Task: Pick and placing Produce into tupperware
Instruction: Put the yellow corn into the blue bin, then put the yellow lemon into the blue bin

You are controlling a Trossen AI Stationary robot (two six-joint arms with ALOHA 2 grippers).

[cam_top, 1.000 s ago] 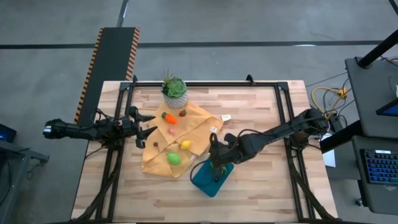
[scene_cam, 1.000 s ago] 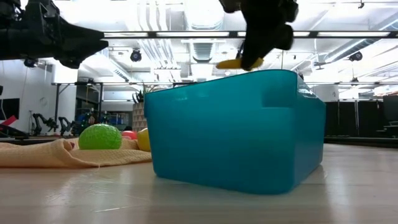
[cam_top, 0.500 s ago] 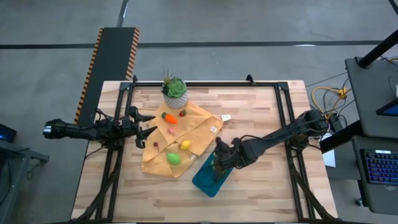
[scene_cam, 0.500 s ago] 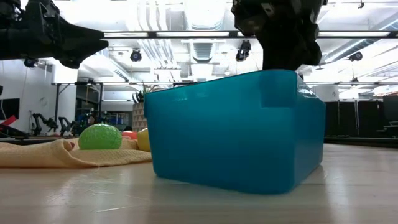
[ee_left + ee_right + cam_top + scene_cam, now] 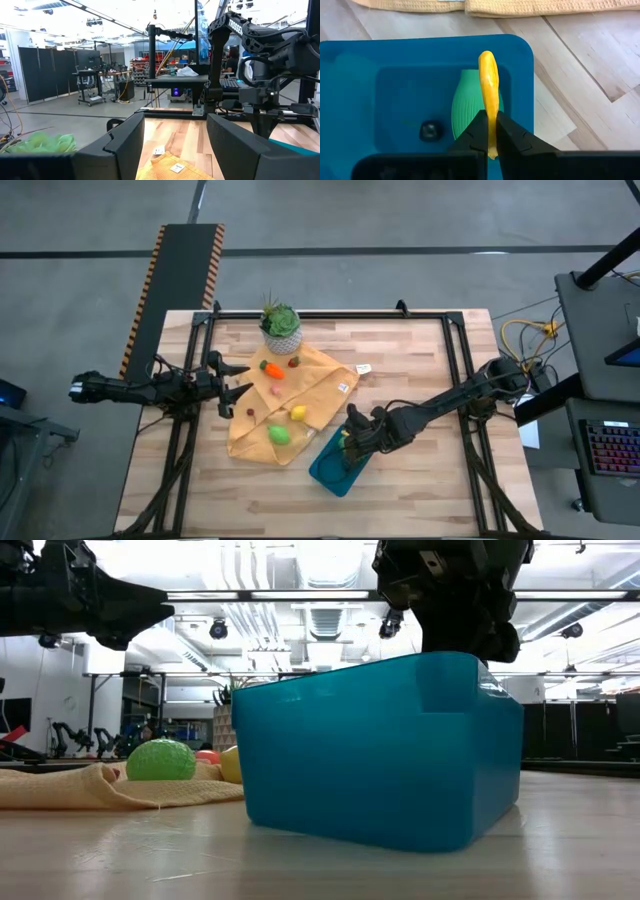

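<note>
The teal-blue tupperware (image 5: 332,468) stands on the table near the mustard cloth's near corner; the low view shows its wall (image 5: 380,750). My right gripper (image 5: 350,444) reaches down into it, shut on a yellow banana-like piece (image 5: 488,75). A green ribbed oval piece (image 5: 465,107) and a small dark piece (image 5: 430,130) lie on the tupperware's floor. On the cloth (image 5: 280,405) rest the orange carrot (image 5: 272,368), a dark red piece (image 5: 293,362), a yellow piece (image 5: 298,413) and a green piece (image 5: 279,434). My left gripper (image 5: 236,380) waits open at the table's left edge. My right gripper pinches the yellow piece between its two fingers (image 5: 480,125), near one end (image 5: 491,137), coming from above and slanting down into the tupperware. The fingers lie along the piece. Its free end (image 5: 486,56) sticks out past the fingertips, over the green oval piece.
A potted green plant (image 5: 281,325) stands at the cloth's far corner. A small white tag (image 5: 363,369) lies on the wood right of the cloth. Black frame rails run along the table's edges. Bare wood lies right of the tupperware.
My right gripper has gone down into the tupperware with the yellow piece. A second ago the piece showed above the rim in the low view; now the wall hides it. The gripper has also shifted slightly toward the table's near edge.
</note>
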